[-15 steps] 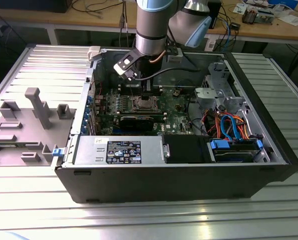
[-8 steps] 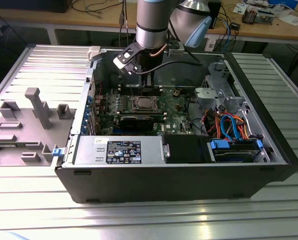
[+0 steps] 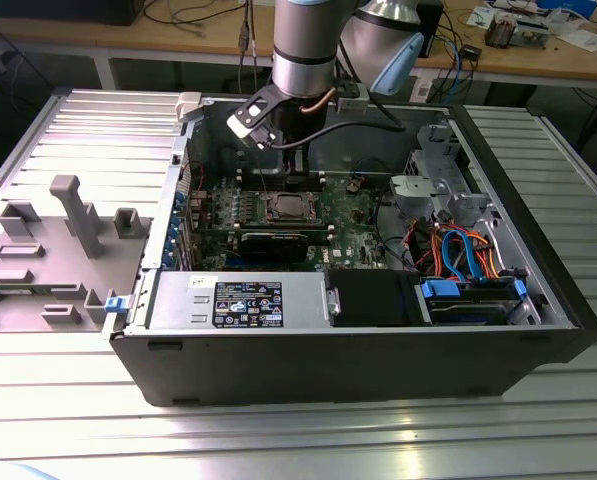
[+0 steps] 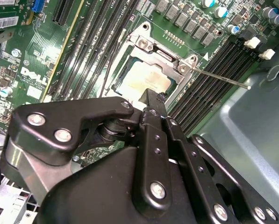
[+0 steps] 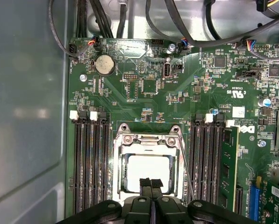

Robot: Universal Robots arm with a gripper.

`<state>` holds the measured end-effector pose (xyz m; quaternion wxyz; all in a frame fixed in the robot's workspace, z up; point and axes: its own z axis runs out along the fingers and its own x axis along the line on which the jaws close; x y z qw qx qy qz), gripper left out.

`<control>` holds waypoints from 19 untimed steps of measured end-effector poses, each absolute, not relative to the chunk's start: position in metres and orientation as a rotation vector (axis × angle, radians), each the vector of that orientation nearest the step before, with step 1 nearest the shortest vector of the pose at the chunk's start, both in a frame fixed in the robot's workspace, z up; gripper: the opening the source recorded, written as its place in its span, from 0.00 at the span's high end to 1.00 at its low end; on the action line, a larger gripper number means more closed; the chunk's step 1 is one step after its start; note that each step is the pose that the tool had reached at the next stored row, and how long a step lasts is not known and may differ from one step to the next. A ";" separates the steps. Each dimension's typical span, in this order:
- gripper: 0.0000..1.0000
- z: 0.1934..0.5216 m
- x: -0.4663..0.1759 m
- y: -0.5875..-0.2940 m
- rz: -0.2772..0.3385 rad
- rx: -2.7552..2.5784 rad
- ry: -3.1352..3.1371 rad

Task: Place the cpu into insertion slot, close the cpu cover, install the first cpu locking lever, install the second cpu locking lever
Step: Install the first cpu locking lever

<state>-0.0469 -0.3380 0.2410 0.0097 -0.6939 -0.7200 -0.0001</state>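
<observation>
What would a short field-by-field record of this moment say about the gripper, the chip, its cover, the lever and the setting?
gripper: black gripper shut, nothing visibly held, tips by the chip's edge; contact unclear
chip: flat square silver-topped cpu lying in the grey-rimmed square insertion slot
cover: thin silver-grey metal cpu cover down, framing the chip
lever: thin metal rod jutting out over the long black memory slots
setting: open black computer case on a ribbed metal table
</observation>
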 end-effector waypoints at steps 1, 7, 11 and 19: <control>0.89 0.241 -0.047 -0.338 0.000 -2.166 -2.249; 0.89 0.241 -0.047 -0.338 0.000 -2.161 -2.254; 0.89 0.241 -0.047 -0.338 0.000 -2.154 -2.260; 0.89 0.241 -0.047 -0.338 0.000 -2.106 -2.305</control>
